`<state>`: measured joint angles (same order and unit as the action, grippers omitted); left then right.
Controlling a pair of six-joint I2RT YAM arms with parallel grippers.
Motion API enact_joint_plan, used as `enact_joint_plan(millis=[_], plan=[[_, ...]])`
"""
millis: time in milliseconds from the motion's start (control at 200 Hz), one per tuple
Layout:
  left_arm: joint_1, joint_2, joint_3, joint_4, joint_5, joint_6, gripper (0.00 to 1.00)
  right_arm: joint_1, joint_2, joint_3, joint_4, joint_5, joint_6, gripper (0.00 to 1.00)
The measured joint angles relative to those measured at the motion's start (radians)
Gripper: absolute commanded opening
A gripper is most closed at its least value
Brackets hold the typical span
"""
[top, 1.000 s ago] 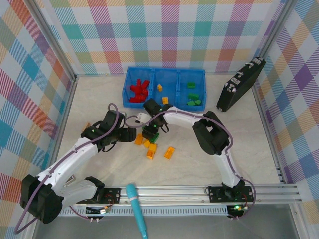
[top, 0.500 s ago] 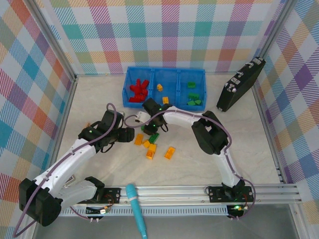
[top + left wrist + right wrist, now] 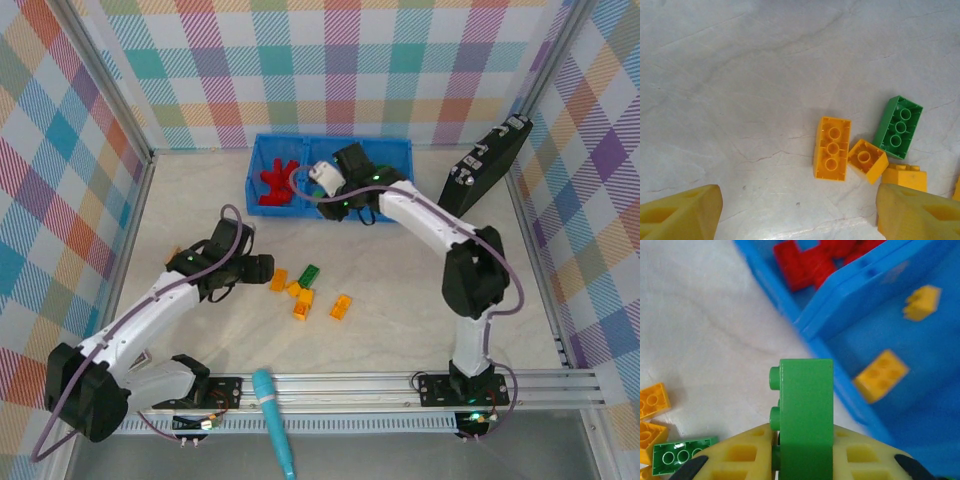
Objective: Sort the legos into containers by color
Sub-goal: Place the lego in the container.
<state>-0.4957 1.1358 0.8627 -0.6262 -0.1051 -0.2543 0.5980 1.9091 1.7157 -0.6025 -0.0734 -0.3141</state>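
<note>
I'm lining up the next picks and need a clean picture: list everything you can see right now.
blue bin: one, blue, three compartments, far side of the table
red legos: several, red, bin's left compartment
yellow legos: two visible, yellow-orange, bin's middle compartment
loose orange legos: four, orange, clustered mid-table
loose green lego: one, green, beside that cluster
held green lego: one, green, by the bin's near wall
black case: one, black, right of the bin
teal marker: one, teal, near edge
left claw: open, above the table left of the cluster
right claw: shut on the held green lego
</note>
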Motion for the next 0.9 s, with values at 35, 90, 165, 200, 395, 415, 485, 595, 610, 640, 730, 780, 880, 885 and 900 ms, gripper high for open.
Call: enact_joint_plan(millis=[35, 90, 165, 200, 395, 415, 485, 595, 610, 640, 730, 780, 880, 885, 900], plan=[[-0.006, 0.020, 0.000, 0.012, 0.004, -0.004, 0.79, -0.012, -0.024, 0.003, -0.003, 0.007, 0.002, 0.22], [-0.018, 0.054, 0.000, 0.032, 0.009, -0.012, 0.79, -0.033, -0.054, 0.006, -0.007, 0.018, 0.006, 0.22], [-0.035, 0.099, 0.000, 0.059, 0.012, -0.019, 0.79, -0.066, -0.083, 0.009, -0.009, 0.036, 0.013, 0.22], [-0.042, 0.119, 0.000, 0.071, 0.014, -0.022, 0.79, -0.084, -0.093, 0.009, -0.010, 0.042, 0.019, 0.22], [-0.072, 0.229, 0.000, 0.122, 0.014, -0.038, 0.78, -0.202, -0.098, 0.009, -0.012, 0.063, 0.072, 0.23], [-0.074, 0.240, 0.000, 0.127, 0.014, -0.039, 0.78, -0.213, -0.097, 0.010, -0.012, 0.062, 0.079, 0.23], [-0.085, 0.282, 0.000, 0.141, 0.012, -0.045, 0.78, -0.249, -0.084, 0.017, -0.011, 0.066, 0.099, 0.24], [-0.093, 0.332, 0.000, 0.156, 0.006, -0.053, 0.77, -0.276, -0.034, 0.045, -0.009, 0.070, 0.125, 0.26], [-0.094, 0.337, 0.000, 0.159, 0.005, -0.053, 0.77, -0.277, -0.026, 0.048, -0.007, 0.070, 0.128, 0.27], [-0.094, 0.348, 0.001, 0.163, -0.001, -0.057, 0.77, -0.278, -0.007, 0.055, -0.005, 0.070, 0.134, 0.28], [-0.094, 0.379, 0.005, 0.172, -0.010, -0.068, 0.76, -0.278, 0.039, 0.064, -0.004, 0.069, 0.145, 0.33], [-0.094, 0.399, 0.006, 0.185, -0.012, -0.072, 0.76, -0.278, 0.059, 0.065, -0.005, 0.069, 0.151, 0.35], [-0.094, 0.438, 0.018, 0.193, -0.016, -0.077, 0.72, -0.280, 0.079, 0.065, -0.005, 0.070, 0.158, 0.43], [-0.094, 0.440, 0.019, 0.193, -0.016, -0.078, 0.72, -0.280, 0.079, 0.065, -0.005, 0.070, 0.157, 0.44], [-0.094, 0.446, 0.022, 0.194, -0.017, -0.079, 0.71, -0.282, 0.079, 0.065, -0.005, 0.070, 0.154, 0.44]])
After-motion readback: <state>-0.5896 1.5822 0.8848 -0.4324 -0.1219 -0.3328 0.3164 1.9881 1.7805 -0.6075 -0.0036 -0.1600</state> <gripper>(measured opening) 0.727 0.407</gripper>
